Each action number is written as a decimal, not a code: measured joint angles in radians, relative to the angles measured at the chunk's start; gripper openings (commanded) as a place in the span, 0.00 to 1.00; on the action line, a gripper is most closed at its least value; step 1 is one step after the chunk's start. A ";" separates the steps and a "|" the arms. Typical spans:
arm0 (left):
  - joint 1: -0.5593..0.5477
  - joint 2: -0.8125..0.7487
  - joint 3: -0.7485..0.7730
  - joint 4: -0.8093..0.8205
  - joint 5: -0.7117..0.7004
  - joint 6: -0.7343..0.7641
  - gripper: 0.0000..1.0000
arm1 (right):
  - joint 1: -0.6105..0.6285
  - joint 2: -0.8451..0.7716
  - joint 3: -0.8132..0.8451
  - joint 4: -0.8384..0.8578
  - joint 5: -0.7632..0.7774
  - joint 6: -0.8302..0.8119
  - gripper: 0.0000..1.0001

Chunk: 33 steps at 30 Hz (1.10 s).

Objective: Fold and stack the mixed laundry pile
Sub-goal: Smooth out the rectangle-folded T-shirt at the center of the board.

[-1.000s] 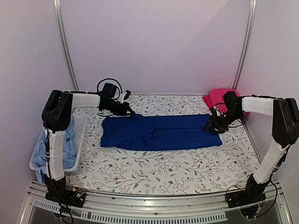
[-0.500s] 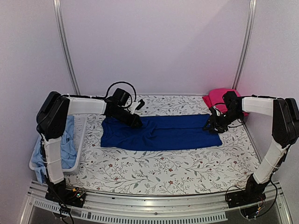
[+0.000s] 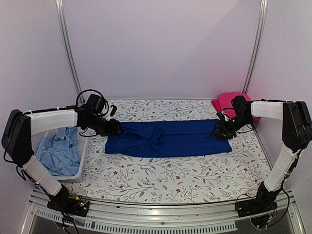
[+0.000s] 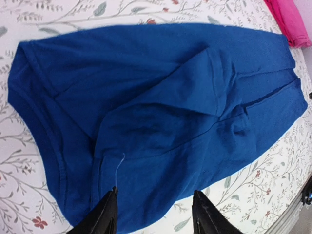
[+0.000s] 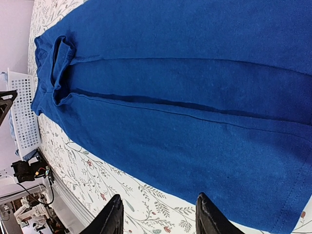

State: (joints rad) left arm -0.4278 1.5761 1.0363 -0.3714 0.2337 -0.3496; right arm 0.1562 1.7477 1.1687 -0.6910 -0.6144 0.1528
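A royal-blue shirt (image 3: pixel 168 138) lies folded into a long strip across the middle of the floral table cover, also filling the left wrist view (image 4: pixel 146 112) and the right wrist view (image 5: pixel 195 87). My left gripper (image 3: pixel 116 128) hovers at the strip's left end, open, with nothing between its fingers (image 4: pixel 155 214). At the right end my right gripper (image 3: pixel 219 131) is open too and holds nothing (image 5: pixel 158 217). A light-blue shirt (image 3: pixel 59 152) lies in the white basket (image 3: pixel 82 141). A red-pink garment (image 3: pixel 228 102) sits folded at the back right.
The white perforated basket stands at the table's left edge beside the left arm. Metal frame posts (image 3: pixel 68 48) rise at the back corners. The floral cover (image 3: pixel 161 178) stretches in front of the blue strip.
The left gripper carried the blue shirt's left part over the strip, then opened, let it go and drew back to the left end. The right arm has stayed put.
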 measured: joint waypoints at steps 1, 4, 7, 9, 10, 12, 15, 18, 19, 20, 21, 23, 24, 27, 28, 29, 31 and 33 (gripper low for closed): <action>0.004 -0.010 -0.018 -0.019 -0.009 -0.020 0.51 | 0.000 0.007 0.000 0.000 -0.002 -0.002 0.50; 0.005 -0.013 -0.059 -0.085 -0.027 -0.067 0.50 | 0.001 0.029 0.000 0.002 -0.010 -0.011 0.49; 0.005 -0.013 -0.080 -0.140 -0.046 -0.098 0.50 | 0.005 0.051 0.000 0.003 -0.013 -0.017 0.49; 0.005 -0.013 -0.085 -0.170 -0.067 -0.116 0.51 | 0.010 0.064 0.000 0.005 -0.016 -0.019 0.49; 0.006 -0.012 -0.085 -0.180 -0.075 -0.122 0.51 | 0.013 0.069 0.000 0.007 -0.016 -0.020 0.49; 0.008 -0.011 -0.085 -0.196 -0.095 -0.134 0.51 | 0.016 0.079 0.000 0.014 -0.016 -0.020 0.49; 0.010 0.007 -0.083 -0.209 -0.116 -0.142 0.48 | 0.021 0.100 0.000 0.028 -0.016 -0.020 0.49; 0.011 0.044 -0.075 -0.217 -0.116 -0.141 0.38 | 0.023 0.125 0.000 0.037 -0.013 -0.020 0.49; 0.011 0.056 -0.074 -0.219 -0.114 -0.138 0.33 | 0.023 0.130 0.000 0.039 -0.010 -0.020 0.49; 0.011 0.066 -0.074 -0.220 -0.113 -0.132 0.26 | 0.023 0.134 0.000 0.041 -0.007 -0.020 0.48; 0.011 0.074 -0.074 -0.225 -0.111 -0.130 0.19 | 0.023 0.137 -0.001 0.042 -0.003 -0.020 0.48; 0.012 0.079 -0.074 -0.232 -0.110 -0.131 0.06 | 0.023 0.141 -0.002 0.045 0.006 -0.021 0.48; 0.013 0.082 -0.072 -0.242 -0.113 -0.126 0.00 | 0.023 0.143 -0.003 0.045 0.013 -0.021 0.48; 0.020 0.101 -0.052 -0.291 -0.145 -0.130 0.00 | 0.023 0.153 -0.007 0.045 0.040 -0.020 0.48; 0.024 0.113 -0.041 -0.313 -0.164 -0.132 0.00 | 0.023 0.156 -0.013 0.045 0.050 -0.020 0.48; 0.027 0.126 -0.030 -0.334 -0.186 -0.132 0.00 | 0.022 0.157 -0.016 0.047 0.055 -0.020 0.48; 0.032 0.147 -0.017 -0.362 -0.221 -0.132 0.00 | 0.022 0.157 -0.017 0.047 0.062 -0.019 0.48; 0.034 0.170 -0.007 -0.391 -0.259 -0.132 0.00 | 0.023 0.157 -0.017 0.047 0.067 -0.019 0.47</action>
State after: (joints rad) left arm -0.3943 1.7462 1.0294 -0.7624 -0.0250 -0.4816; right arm 0.1787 1.9049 1.1515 -0.6445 -0.5472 0.1337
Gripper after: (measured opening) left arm 0.006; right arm 0.477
